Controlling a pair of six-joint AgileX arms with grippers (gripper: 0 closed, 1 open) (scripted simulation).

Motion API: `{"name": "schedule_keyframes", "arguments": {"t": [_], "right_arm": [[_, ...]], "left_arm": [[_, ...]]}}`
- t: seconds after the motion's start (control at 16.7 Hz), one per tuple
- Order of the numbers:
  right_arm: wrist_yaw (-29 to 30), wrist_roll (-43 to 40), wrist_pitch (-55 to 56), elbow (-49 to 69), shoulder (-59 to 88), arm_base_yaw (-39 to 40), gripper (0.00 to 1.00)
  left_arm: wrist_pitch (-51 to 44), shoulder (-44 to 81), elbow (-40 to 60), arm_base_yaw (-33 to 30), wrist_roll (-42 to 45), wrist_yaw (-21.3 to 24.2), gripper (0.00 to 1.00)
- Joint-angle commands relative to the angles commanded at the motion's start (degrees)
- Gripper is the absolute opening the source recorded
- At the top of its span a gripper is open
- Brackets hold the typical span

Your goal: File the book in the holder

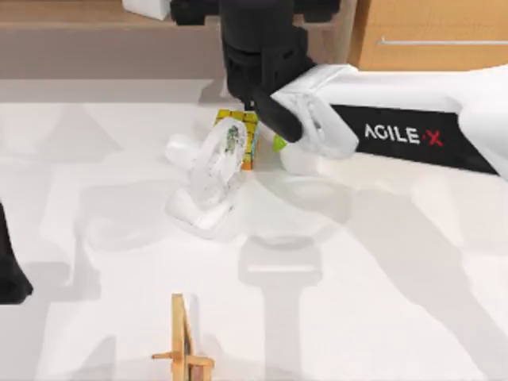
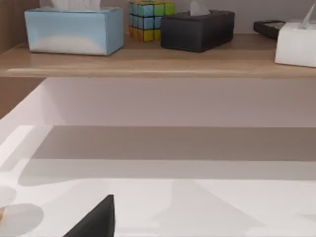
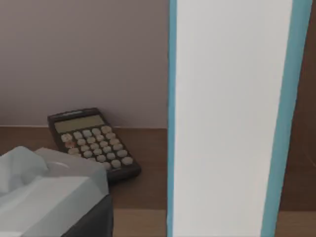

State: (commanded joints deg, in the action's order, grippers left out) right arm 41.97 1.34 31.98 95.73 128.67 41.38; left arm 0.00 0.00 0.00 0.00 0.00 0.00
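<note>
The right gripper (image 1: 258,75) is hanging over the far middle of the table, and the book (image 3: 227,118) is standing upright just before its wrist camera, page edges facing it, but the jaws are open and not yet holding it. The wooden holder (image 1: 184,343) is waiting at the near edge, well apart. Gripping the book, keeping it vertical, carrying it high over the cube (image 1: 238,135), then lowering it squarely into the slot is looking wisest. The left arm (image 1: 9,274) is sitting parked at the left edge
</note>
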Motion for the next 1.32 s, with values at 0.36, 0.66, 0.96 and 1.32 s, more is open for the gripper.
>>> {"name": "schedule_keyframes", "arguments": {"t": [0.36, 0.66, 0.96, 1.32], "right_arm": [[1.15, -1.78, 1.33, 5.81, 5.92, -0.23, 1.0], [0.91, -1.73, 0.96, 6.46, 6.26, -0.45, 1.0], [-0.22, -1.82, -1.3, 11.82, 9.25, -1.63, 1.0], [-0.29, -1.82, -1.44, 12.13, 9.42, -1.7, 0.85]], "left_arm": [[0.0, 0.0, 0.0, 0.0, 0.0, 0.0, 1.0], [0.0, 0.0, 0.0, 0.0, 0.0, 0.0, 1.0], [0.0, 0.0, 0.0, 0.0, 0.0, 0.0, 1.0], [0.0, 0.0, 0.0, 0.0, 0.0, 0.0, 1.0]]}}
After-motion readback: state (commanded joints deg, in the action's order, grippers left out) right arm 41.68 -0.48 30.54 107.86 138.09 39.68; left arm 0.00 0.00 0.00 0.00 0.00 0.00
